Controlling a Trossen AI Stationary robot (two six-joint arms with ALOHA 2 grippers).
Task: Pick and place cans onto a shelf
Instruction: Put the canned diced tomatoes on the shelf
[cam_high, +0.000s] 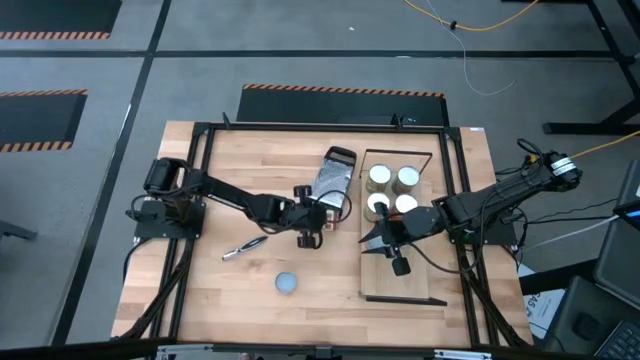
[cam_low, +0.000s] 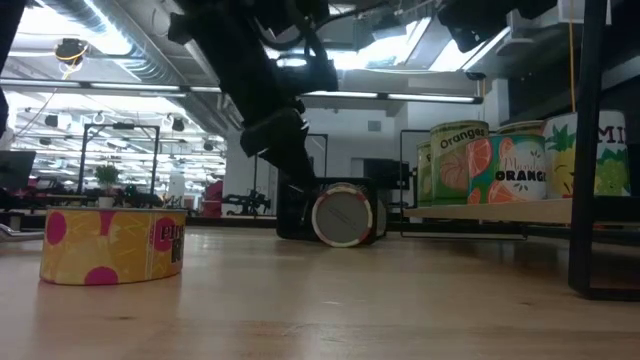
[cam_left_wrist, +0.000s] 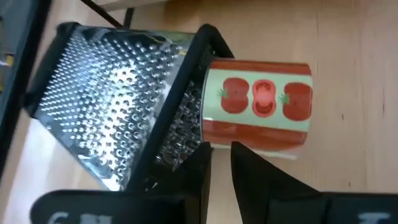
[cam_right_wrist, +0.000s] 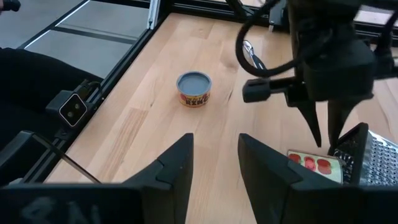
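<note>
A can with a red tomato label (cam_left_wrist: 258, 106) lies on its side on the table against the foot of the metal grater (cam_left_wrist: 112, 112). My left gripper (cam_left_wrist: 221, 165) points down at it with its fingers nearly together, the tips at the can's side. My right gripper (cam_right_wrist: 214, 155) is open and empty over the middle of the shelf (cam_high: 415, 280). Several cans (cam_high: 392, 190) stand upright on the shelf's far end. A low yellow tin with a pale-blue top (cam_high: 287, 283) stands on the table near the front edge. My left gripper has its fingertips (cam_left_wrist: 249, 163) right at the lower edge of the tomato can's side wall (cam_left_wrist: 255, 144), coming from above. I cannot tell whether they touch it. The can lies on the table on its side.
The grater (cam_high: 335, 175) lies left of the shelf. A slim silver pen-like tool (cam_high: 245, 248) lies on the table at the left. In the low view the shelved cans (cam_low: 500, 165) stand at the right and the yellow tin (cam_low: 112, 245) at the near left.
</note>
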